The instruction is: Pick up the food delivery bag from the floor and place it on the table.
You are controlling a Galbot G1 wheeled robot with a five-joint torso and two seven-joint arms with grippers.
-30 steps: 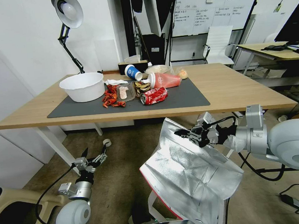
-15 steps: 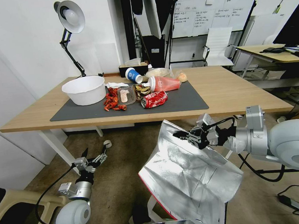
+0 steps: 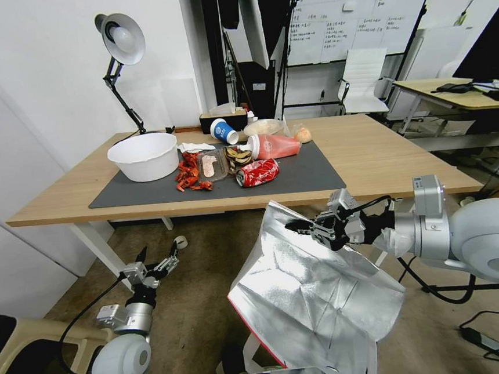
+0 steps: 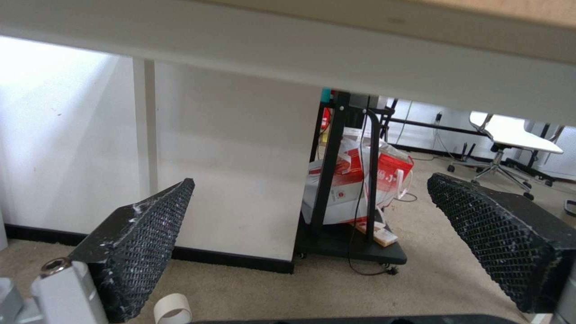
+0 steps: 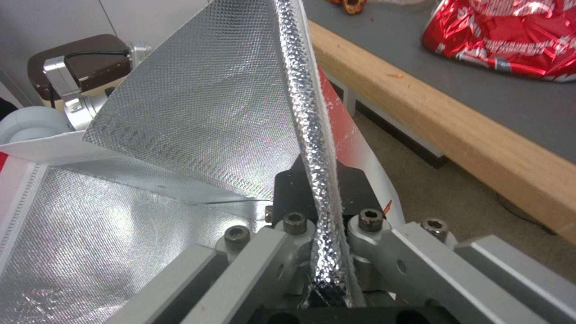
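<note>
The right gripper point(image 3: 301, 227) is clamped on the upper rim of the large boxy insulated food delivery bag point(image 3: 311, 298), its crinkly silver foil lining facing up and a thin red side showing along the lower left edge. The bag hangs in the air in front of the near long edge of the wide light-wood table point(image 3: 387, 157) with white legs, its top corner just below that edge and the rest below table height. In the right wrist view the foil rim of the bag point(image 5: 198, 117) runs straight down between the closed fingers point(image 5: 300, 189), with the table's near edge point(image 5: 456, 135) close beside it.

On the table's dark grey mat point(image 3: 301, 176) lie a crushed red soda can point(image 3: 257, 172) near the mat's near edge, a white plastic bowl point(image 3: 144, 156) by its left end, red crayfish shells point(image 3: 188, 172), a clear plastic tray point(image 3: 211, 166) and a tipped blue paper cup point(image 3: 222, 130) at the far edge.

The left gripper point(image 3: 158, 260) sits low on the left over the floor, near the table's left front leg, fingers spread apart and holding nothing; its black textured pads point(image 4: 150, 243) frame the space under the table.
</note>
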